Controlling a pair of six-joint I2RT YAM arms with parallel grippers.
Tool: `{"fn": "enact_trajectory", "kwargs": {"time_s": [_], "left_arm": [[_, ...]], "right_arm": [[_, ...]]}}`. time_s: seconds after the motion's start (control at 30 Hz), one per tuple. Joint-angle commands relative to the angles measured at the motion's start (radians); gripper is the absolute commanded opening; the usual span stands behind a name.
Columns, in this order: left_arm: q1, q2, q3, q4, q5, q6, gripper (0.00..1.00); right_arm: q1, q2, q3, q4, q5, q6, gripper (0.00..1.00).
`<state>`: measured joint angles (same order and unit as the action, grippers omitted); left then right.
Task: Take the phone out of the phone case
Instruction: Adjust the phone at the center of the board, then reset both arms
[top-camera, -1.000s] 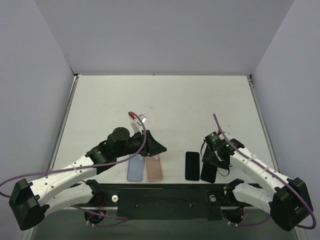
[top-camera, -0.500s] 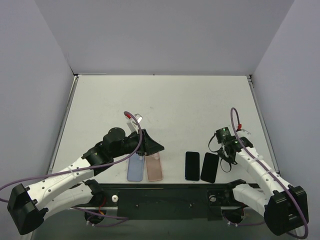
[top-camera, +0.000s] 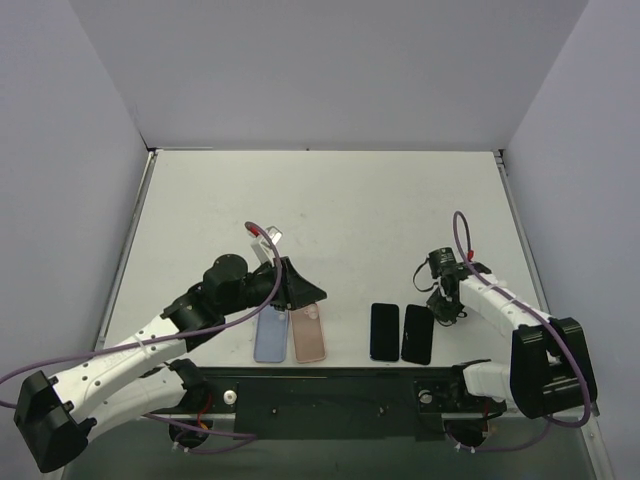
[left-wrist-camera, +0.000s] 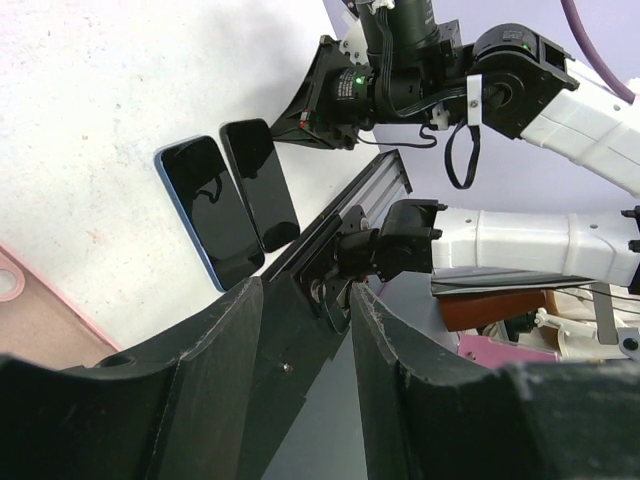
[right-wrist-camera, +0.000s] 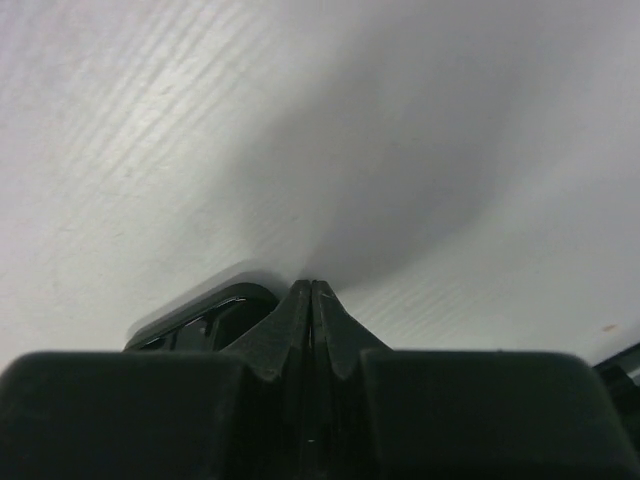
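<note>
- Right gripper (right-wrist-camera: 311, 286): the jaws are seen pressed together with nothing between them. The tips are held low over the table (top-camera: 330, 200), just past the far end of the black phone (top-camera: 417, 334).
- Left gripper (left-wrist-camera: 305, 300): the fingers are seen apart with nothing between them. It is held above the far ends of the blue case (top-camera: 271, 338) and the pink case (top-camera: 309, 340).
- Black phone: it is found flat on the table, screen up, held by neither gripper and well apart from the two cases.
- Blue-rimmed phone (top-camera: 384, 331): it is laid just beside the black phone. A blue edge is noted in the left wrist view. Whether this is the handset's own frame or a thin case cannot be told.
- Cases: both are laid side by side near the front rail (top-camera: 330, 385). The pink one shows a camera cut-out, and both are judged empty.
- Step in hand: removal is judged complete or nearly so, with the right gripper nudging the black phone straight.
- Next move: the black phone should be set fully straight beside the blue-rimmed one.
</note>
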<state>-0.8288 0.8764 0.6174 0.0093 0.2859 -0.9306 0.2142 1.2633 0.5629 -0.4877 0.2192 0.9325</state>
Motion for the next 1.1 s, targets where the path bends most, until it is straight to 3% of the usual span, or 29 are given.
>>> {"fn": "enact_trajectory", "kwargs": {"time_s": [0.0, 0.23, 0.33, 0.6, 0.7, 0.73, 0.77, 0.87, 1.03, 1.07], "left_arm": [[0.01, -0.025, 0.015, 0.017, 0.002, 0.009, 0.51], [0.017, -0.013, 0.041, 0.0, -0.008, 0.013, 0.5], [0.028, -0.022, 0.064, -0.059, -0.031, 0.029, 0.51], [0.094, -0.076, 0.22, -0.222, -0.207, 0.173, 0.51], [0.102, -0.12, 0.274, -0.259, -0.31, 0.255, 0.52], [0.103, -0.144, 0.292, -0.272, -0.365, 0.286, 0.52], [0.103, -0.161, 0.3, -0.273, -0.39, 0.302, 0.52], [0.105, -0.235, 0.329, -0.275, -0.54, 0.37, 0.53], [0.105, -0.315, 0.364, -0.221, -0.665, 0.51, 0.57], [0.105, -0.329, 0.381, -0.218, -0.682, 0.551, 0.57]], "right_arm": [[0.054, 0.036, -0.026, 0.089, -0.099, 0.025, 0.0], [0.074, 0.002, 0.044, 0.015, 0.0, -0.004, 0.0], [0.088, -0.076, 0.069, -0.063, 0.083, -0.04, 0.07], [0.157, -0.387, 0.192, -0.126, 0.095, -0.254, 0.38], [0.195, -0.513, 0.25, -0.123, 0.157, -0.335, 0.65], [0.197, -0.568, 0.259, -0.12, 0.158, -0.359, 0.67], [0.197, -0.591, 0.279, -0.114, 0.173, -0.392, 0.77], [0.198, -0.682, 0.331, -0.109, 0.206, -0.46, 0.78], [0.198, -0.771, 0.443, -0.098, 0.235, -0.563, 0.8], [0.198, -0.797, 0.463, -0.094, 0.241, -0.57, 0.87]]}}
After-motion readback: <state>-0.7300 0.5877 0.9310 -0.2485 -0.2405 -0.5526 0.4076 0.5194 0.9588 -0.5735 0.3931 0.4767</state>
